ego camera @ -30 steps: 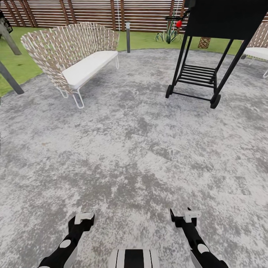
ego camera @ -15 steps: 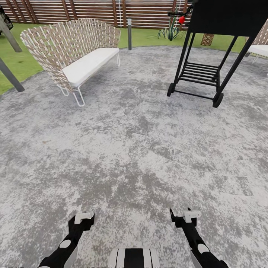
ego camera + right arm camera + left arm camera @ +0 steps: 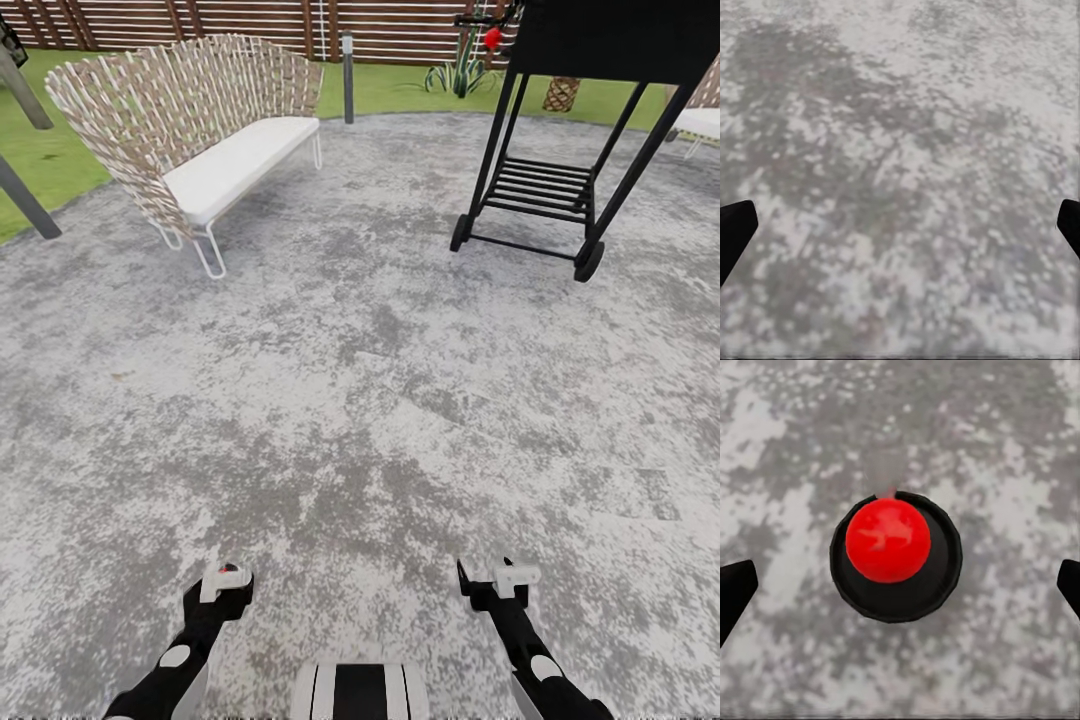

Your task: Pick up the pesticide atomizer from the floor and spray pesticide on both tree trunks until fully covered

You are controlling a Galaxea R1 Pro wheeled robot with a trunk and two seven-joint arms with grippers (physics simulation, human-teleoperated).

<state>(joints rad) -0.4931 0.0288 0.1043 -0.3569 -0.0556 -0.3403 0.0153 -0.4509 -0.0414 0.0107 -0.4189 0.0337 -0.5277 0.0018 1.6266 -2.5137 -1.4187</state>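
While both arms hang as before, view nearer bench (image 3: 200, 150), left gripper (image 3: 900, 585) and right gripper (image 3: 900, 225) spread wide, empty.

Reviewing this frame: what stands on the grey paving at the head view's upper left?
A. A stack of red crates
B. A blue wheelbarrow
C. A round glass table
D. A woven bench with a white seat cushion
D: the woven bench with its white cushion stands on the floor, across from a black wheeled cart.

Rough mottled stone floor (image 3: 360, 400), woven wicker bench (image 3: 180, 110), wooden slat fence (image 3: 250, 25)
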